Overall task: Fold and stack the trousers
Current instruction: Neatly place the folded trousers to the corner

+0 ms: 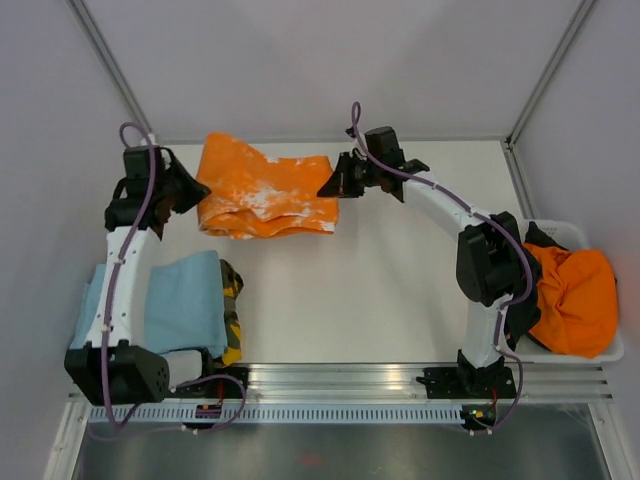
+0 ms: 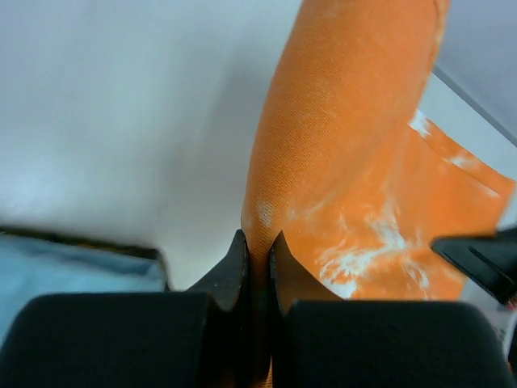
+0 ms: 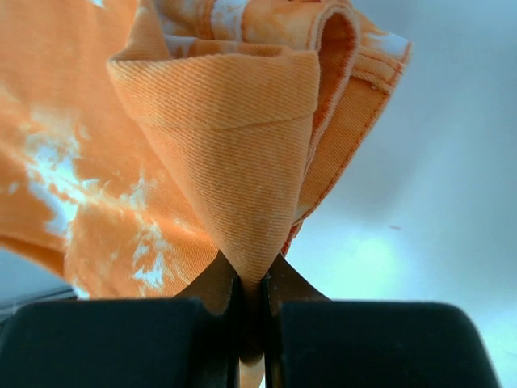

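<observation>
Far left, at the near side of the counter (image 1: 400,300): a folded light blue cloth (image 1: 185,300) with a camouflage piece (image 1: 232,300) tucked against its right edge, well apart from the work.

Further back, left hand (image 2: 257,242) pinched shut on a bunched edge of the trousers (image 1: 265,190), jaws nearly meeting with only thin cloth between.

Trousers held up above the counter between the two hands, roughly folded in loose layers.

At their right end, right hand (image 3: 252,279) likewise closed tight on a doubled corner, hem stitching visible just beside the pinch.

Far right: a plain orange garment (image 1: 575,300) heaped in a white bin (image 1: 600,352), no part of this job.

Judged light, limp woven cloth: no stiffness, sagging wherever unsupported, layers prone to sliding apart. Neither fragile nor slippery in a firm pinch. Best taken at hems, corners or waistband, through all layers at once, both ends kept level to hold the fold square.
</observation>
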Robot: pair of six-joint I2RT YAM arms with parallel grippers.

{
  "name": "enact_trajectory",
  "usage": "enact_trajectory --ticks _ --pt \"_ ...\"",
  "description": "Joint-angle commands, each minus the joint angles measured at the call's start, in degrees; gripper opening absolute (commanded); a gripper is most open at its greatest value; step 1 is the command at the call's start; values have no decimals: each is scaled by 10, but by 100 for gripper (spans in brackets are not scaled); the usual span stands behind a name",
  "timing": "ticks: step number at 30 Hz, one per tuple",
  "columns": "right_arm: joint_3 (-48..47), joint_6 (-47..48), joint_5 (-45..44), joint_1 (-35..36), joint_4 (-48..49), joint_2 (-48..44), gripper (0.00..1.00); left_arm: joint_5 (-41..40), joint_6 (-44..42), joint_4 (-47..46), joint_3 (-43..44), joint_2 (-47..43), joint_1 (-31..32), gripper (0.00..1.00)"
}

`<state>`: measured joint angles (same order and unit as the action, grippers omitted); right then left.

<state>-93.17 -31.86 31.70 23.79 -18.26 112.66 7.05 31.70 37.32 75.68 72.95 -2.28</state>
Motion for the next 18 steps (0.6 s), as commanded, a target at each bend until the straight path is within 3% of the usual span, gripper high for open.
enact_trajectory --ticks 1,5,7,11,14,18 --pt "-8 -29 -9 37 37 -60 0 -176 -48 92 14 -68 -96 2" --pt "-2 -45 -20 112 67 -67 0 -250 -74 111 -12 -97 -237 2" --pt "-13 -49 -25 157 75 -65 0 -333 -111 92 -15 -112 -257 2" --pt "-19 -58 -52 223 94 -60 0 -426 -199 -11 -38 -116 -283 2" --pt "-18 -58 -59 272 98 -49 0 -438 -276 -174 -96 -146 -335 2" --pt "-4 -66 -74 309 100 -38 0 -491 -345 -244 -144 -157 -388 2"
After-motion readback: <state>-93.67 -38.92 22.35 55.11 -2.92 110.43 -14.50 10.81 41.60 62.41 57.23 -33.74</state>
